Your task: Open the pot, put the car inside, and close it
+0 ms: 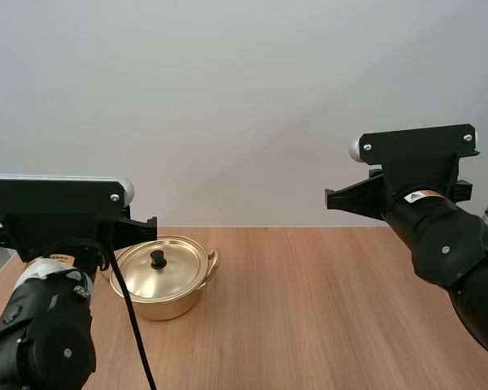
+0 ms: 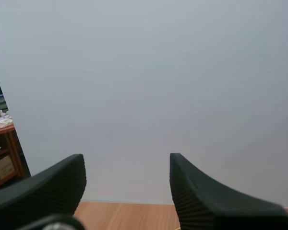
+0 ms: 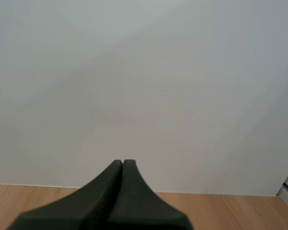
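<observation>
Gold pot [image 1: 167, 305], lid [image 1: 158, 272] on, wooden table [image 1: 325, 309], left tool [image 2: 127, 157] wide, right tool [image 3: 122, 164] pressed together

Bright, even, diffuse light. The wall [image 2: 144, 72] beyond the left gripper [image 2: 127, 160] is evenly lit; the pot [image 1: 161, 280] shows soft glare and a faint shadow on the tabletop [image 1: 309, 309].

place: robot lab test bench | signs: two black robot arms, left arm [image 1: 45, 333] and right arm [image 1: 455, 252], over a wooden table [image 1: 325, 325] | plain white screen [image 1: 244, 97] behind | lone pot [image 1: 169, 302] on table
</observation>
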Robot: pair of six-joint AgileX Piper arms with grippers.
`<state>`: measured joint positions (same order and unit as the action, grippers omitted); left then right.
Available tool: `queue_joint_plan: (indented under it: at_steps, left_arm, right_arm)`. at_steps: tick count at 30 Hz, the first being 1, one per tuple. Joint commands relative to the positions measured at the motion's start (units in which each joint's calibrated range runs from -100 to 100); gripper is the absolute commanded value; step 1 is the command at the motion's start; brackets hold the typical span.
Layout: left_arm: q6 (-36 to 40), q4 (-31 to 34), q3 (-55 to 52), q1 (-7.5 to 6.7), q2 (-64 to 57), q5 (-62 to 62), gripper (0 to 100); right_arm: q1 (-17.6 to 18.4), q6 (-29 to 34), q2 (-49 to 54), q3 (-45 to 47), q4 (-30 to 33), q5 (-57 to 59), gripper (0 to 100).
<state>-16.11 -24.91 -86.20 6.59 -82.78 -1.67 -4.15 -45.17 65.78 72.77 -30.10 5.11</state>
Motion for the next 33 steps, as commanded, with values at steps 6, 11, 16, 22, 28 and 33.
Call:
queue_joint_plan:
  at_steps: [6,11,16,22,28,33]
  left_arm:
    - [3.26,-2.11,-0.52,-3.16,-8.12,2.27,85]
    - [1.19,-1.99,-0.94,-6.29,-8.12,1.67,85]
    - [0.63,-1.76,-6.30,-7.32,-8.56,1.67,85]
    - [0.72,-0.93,-13.80,-7.37,-13.06,1.67,85]
    - [1.07,-1.41,-13.80,-7.37,-15.17,12.54,85]
    - [9.86,4.84,-13.80,-6.76,-17.22,31.87,85]
  right_arm:
    - [0.01,-0.98,0.43,0.01,0.41,-1.01,0]
    - [-0.73,-1.06,0.43,0.01,0.67,0.98,0]
    - [-2.47,-1.06,0.43,0.01,0.83,3.55,0]
    - [-2.47,-1.06,0.43,0.01,0.83,7.70,0]
    - [-2.47,-1.06,0.43,0.01,0.83,10.24,0]
    - [-2.47,-1.06,0.43,0.01,0.83,11.16,0]
